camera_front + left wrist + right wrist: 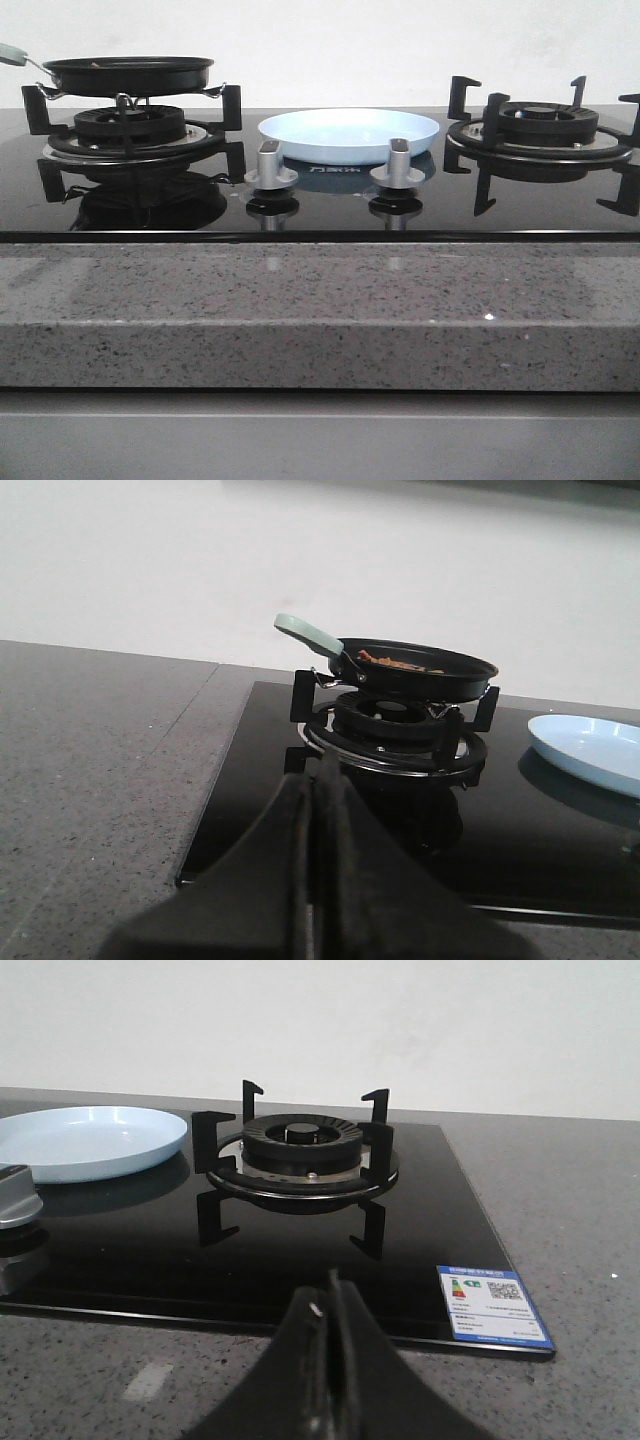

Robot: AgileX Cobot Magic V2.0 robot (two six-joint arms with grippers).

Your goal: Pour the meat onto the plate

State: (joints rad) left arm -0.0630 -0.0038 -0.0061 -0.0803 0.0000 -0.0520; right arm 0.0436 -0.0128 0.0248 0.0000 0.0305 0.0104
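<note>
The pale blue-white plate [349, 134] lies on the black glass hob between the two burners; it also shows in the left wrist view [590, 752] and the right wrist view [88, 1141]. The meat [395, 662], small orange-brown bits, lies in a black frying pan [418, 670] with a pale green handle [309, 635] on the left burner [128, 125]. My left gripper [318, 776] is shut and empty, in front of that burner. My right gripper [328, 1295] is shut and empty, in front of the right burner [300, 1150]. Neither gripper shows in the front view.
Two silver knobs [270, 165] [397, 164] stand in front of the plate. The right burner's black pan supports [540, 125] are bare. A grey speckled stone counter [320, 310] runs along the hob's front and sides. A blue and white label [492, 1303] sits on the hob corner.
</note>
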